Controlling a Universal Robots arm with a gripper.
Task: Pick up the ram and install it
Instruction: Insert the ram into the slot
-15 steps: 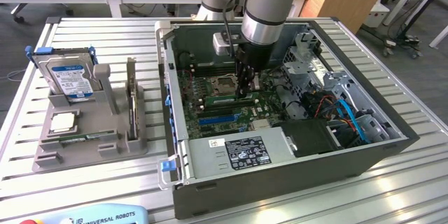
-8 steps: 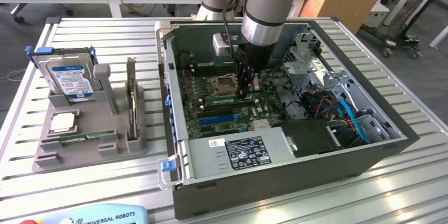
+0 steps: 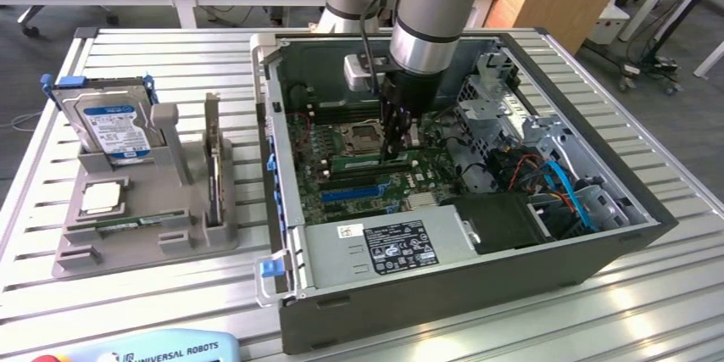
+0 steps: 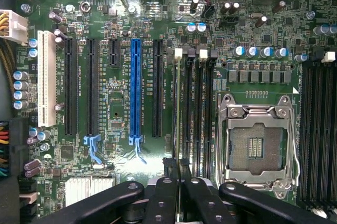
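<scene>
Closest to the exterior camera, a pendant lies at the table edge. At the exterior view's left, the holder carries a drive, a processor and one spare stick lying flat. To its right stands the open case. The arm reaches down into it, and the gripper sits low over the board, beside the socket. In the wrist view the fingers stand nearly together, with only a thin pale greenish edge between them. The ram is judged to be the green stick at the fingertips, clamped and level just above the slots next to the socket.

Status: pick-up appears complete and the ram is at the board. Seating is judged not finished, because the slots look empty and the grip is not released.
</scene>
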